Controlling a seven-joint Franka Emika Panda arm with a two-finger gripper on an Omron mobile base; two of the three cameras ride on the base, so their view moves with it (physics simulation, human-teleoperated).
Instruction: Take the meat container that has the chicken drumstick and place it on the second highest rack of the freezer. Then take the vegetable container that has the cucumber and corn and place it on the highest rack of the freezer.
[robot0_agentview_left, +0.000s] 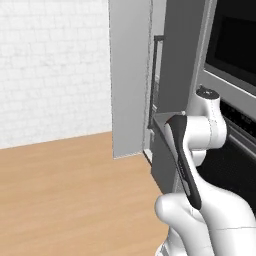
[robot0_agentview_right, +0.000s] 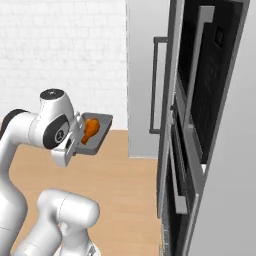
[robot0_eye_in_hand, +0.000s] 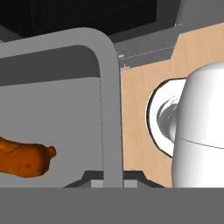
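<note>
Chicken drumstick (robot0_agentview_right: 90, 129) lies inside the grey meat container (robot0_agentview_right: 102, 136), toward its middle, not touching the rim in the hand view. My gripper (robot0_agentview_right: 76, 142) is clamped shut on the container's near edge, so the tray sticks out away from my wrist, held up in the air above the wood floor (robot0_agentview_right: 115, 185). To the right of it stands the freezer (robot0_agentview_right: 145, 75) with its door (robot0_agentview_left: 131, 75) swung open and its dark bar handle (robot0_agentview_right: 154, 85). Further right is the black-windowed oven (robot0_agentview_right: 210, 90).
</note>
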